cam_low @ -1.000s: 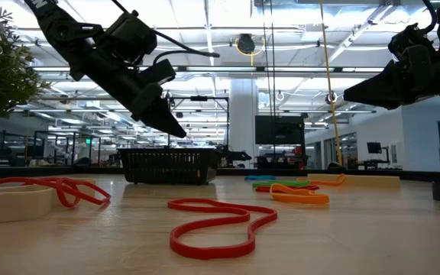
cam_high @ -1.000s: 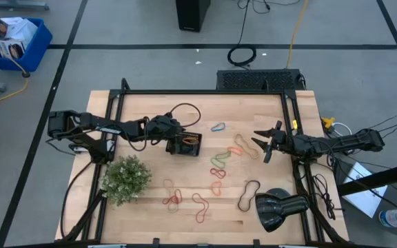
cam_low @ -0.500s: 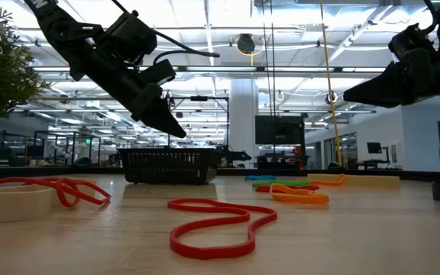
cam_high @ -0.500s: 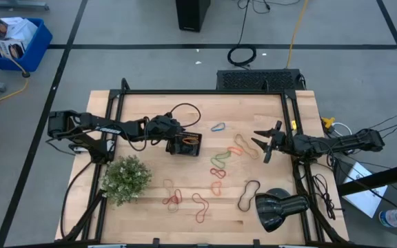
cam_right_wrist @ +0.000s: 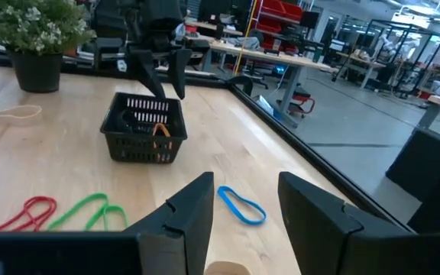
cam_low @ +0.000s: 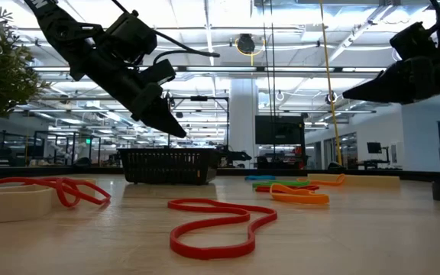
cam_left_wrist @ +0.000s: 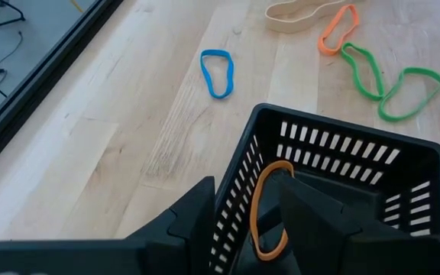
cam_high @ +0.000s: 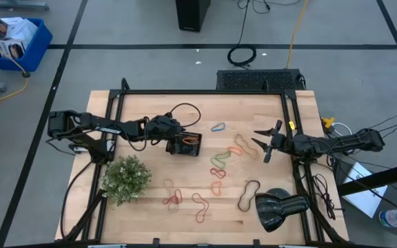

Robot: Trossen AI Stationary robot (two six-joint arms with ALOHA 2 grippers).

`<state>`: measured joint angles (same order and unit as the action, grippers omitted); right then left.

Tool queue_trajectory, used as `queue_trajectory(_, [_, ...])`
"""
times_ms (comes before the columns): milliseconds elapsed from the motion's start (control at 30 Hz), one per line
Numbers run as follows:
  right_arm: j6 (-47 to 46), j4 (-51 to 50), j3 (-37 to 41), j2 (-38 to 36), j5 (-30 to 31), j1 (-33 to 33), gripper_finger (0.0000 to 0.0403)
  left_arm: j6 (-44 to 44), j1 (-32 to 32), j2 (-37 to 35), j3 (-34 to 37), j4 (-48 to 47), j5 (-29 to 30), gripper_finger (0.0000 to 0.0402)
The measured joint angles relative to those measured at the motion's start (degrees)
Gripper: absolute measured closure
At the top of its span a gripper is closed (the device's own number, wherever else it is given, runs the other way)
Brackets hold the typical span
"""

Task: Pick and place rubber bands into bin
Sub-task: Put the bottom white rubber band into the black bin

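The black mesh bin (cam_high: 185,144) stands left of the table's middle, with an orange rubber band (cam_left_wrist: 269,208) leaning inside against its wall. My left gripper (cam_high: 173,135) hovers open over the bin's left edge, also shown in the low view (cam_low: 176,130); its fingers touch nothing. Loose rubber bands lie flat on the table: blue (cam_high: 218,127), tan (cam_high: 242,142), green (cam_high: 219,160), red (cam_high: 218,172), black (cam_high: 249,195) and red (cam_high: 172,200). My right gripper (cam_high: 262,143) is open and empty above the table's right side, beside the tan band.
A potted green plant (cam_high: 125,178) stands near the left front. A black lamp-like object (cam_high: 278,209) lies at the right front. A thin black cable (cam_high: 185,112) loops behind the bin. Another tan rubber band (cam_low: 12,202) sits near the front edge.
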<state>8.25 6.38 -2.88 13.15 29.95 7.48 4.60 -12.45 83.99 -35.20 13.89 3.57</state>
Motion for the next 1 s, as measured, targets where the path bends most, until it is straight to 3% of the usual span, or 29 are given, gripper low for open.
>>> queue_trajectory(400, [-10.98,2.26,-0.02,0.00,-0.09,0.00,0.0261,0.02,0.00,0.00,0.00,0.11,0.00,0.0250])
queue_trajectory(600, [-12.11,2.27,0.00,0.00,-0.02,0.00,0.0261,0.27,0.08,0.00,0.00,0.02,0.00,0.0250])
queue_trajectory(800, [-12.01,2.35,-0.01,0.00,0.01,0.00,0.0261,13.02,2.09,-1.51,-0.63,-0.94,0.04,0.0250])
queue_trajectory(900, [-11.93,2.35,-0.02,0.00,0.04,0.00,0.0261,14.61,4.03,-2.79,-3.88,-6.99,0.09,0.0250])
queue_trajectory(1000, [-11.91,2.22,0.00,0.04,0.06,0.00,0.0261,10.34,5.70,-3.03,-11.00,-20.93,1.57,0.0250])
